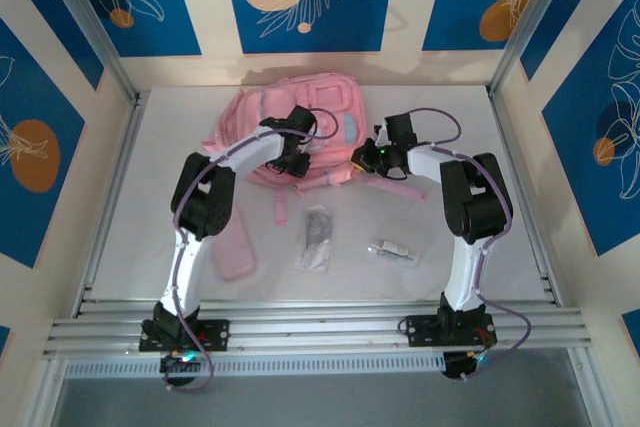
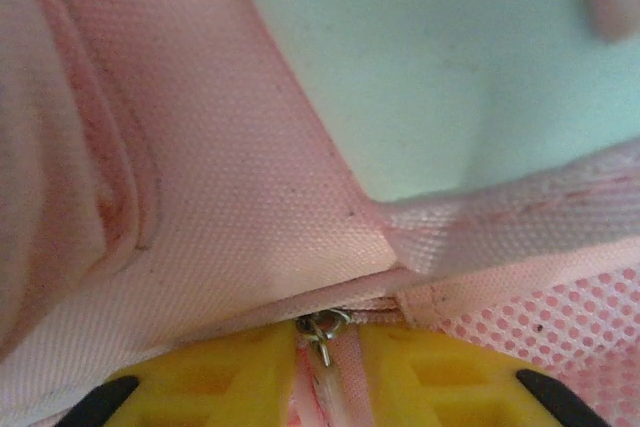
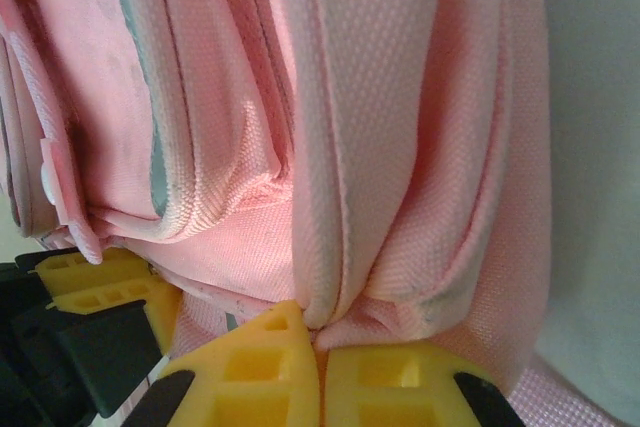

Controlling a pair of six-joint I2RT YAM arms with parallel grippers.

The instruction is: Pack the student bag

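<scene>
Soft pink student bag (image 1: 245, 112) slumped at the far middle of the desk (image 1: 160, 147).
It looks light and limp, likely to fold and drag, so seams and zips are the best holds. The right end effector (image 3: 320, 332) is clamped on a fabric fold; the left end effector (image 2: 328, 349), still closing, has the zip pull (image 2: 322, 329) between its fingers.

Your left gripper (image 1: 297, 165) and right gripper (image 1: 362, 159) meet the near edge of the student bag (image 1: 262, 117); a pink pencil case (image 1: 235, 249) and clear packet (image 1: 317, 237) lie nearer you on the surface (image 1: 500, 217).
</scene>
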